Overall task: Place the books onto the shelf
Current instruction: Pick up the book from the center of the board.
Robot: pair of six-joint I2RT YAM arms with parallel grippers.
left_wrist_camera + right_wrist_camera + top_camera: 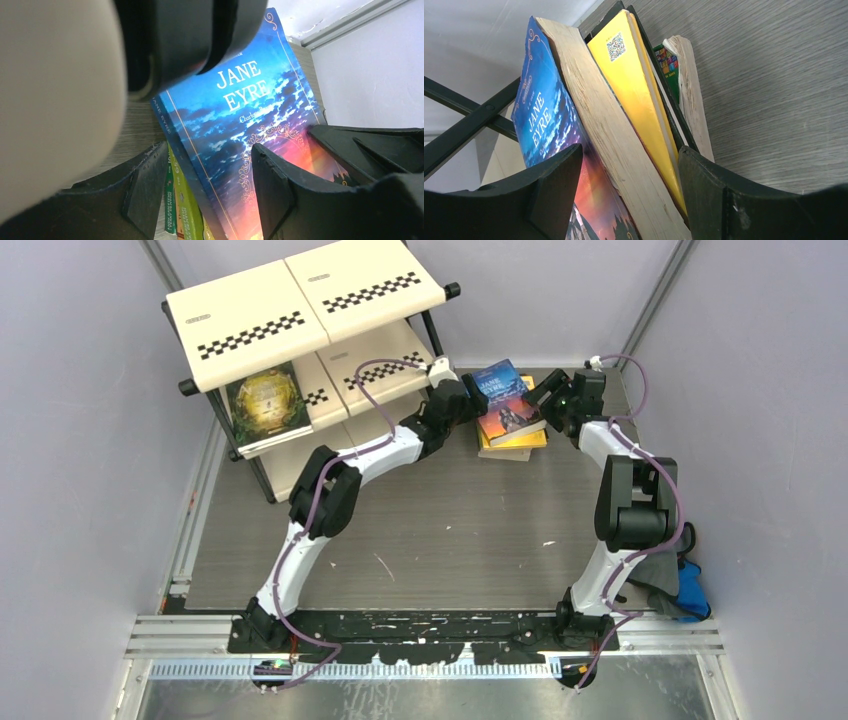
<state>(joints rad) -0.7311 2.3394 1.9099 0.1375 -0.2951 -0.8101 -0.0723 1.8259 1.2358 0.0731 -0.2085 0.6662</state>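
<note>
The blue paperback with "Jane Eyre" in white on its cover (pixel 497 382) is leaning tilted over the small stack of paperbacks (pixel 512 435) that is lying on the grey wood-grain table (pixel 450 530), just right of the cream three-tier rack with checkered strips and a black tube frame (pixel 250 320). The left gripper (pixel 455 398) is standing open around the blue book's spine edge, with a gap showing beside one finger. The right gripper (pixel 548 390) is straddling the blue book and a yellow-covered paperback (pixel 634 85) with jaws wide; whether it is clamping them I cannot tell. A dark green-and-gold paperback (pixel 265 403) is lying on the rack's middle tier.
</note>
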